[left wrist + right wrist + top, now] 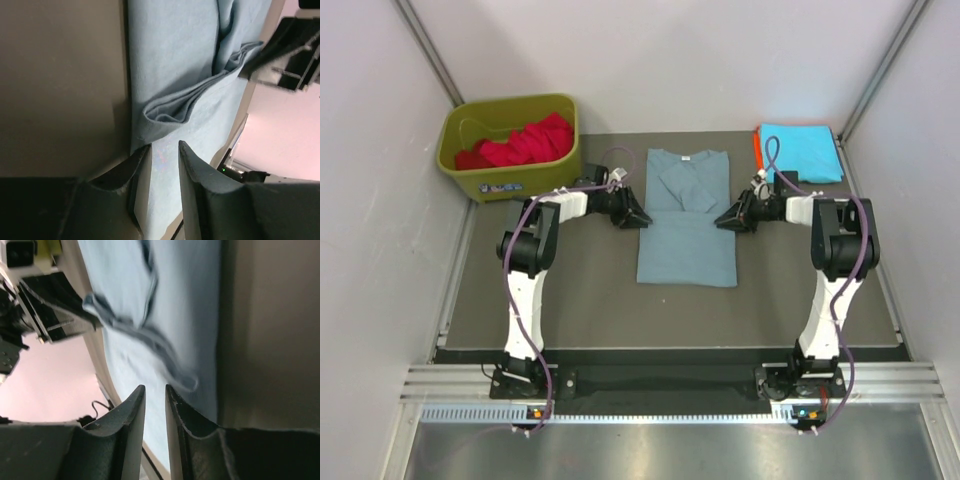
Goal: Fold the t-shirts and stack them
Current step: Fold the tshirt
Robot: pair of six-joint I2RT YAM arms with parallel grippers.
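1 olive-green bin [455, 120] at the tabletop's [580, 290] far-left corner holds red t-shirts [525, 142]. A grey-blue t-shirt [685, 240] lies mid-table. A cyan t-shirt [805, 150] lies on an orange t-shirt [757, 148] at the far-right corner. The left gripper [643, 218] and right gripper [721, 222] flank the grey-blue one, jaws slightly apart, empty.

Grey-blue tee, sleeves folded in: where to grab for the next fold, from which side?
Probably its two shoulder corners: left hand from the left edge, right hand from the right. The grey-blue t-shirt lies flat as a narrow strip, collar far, side edges free, so low sideways pinches should lift that end evenly.
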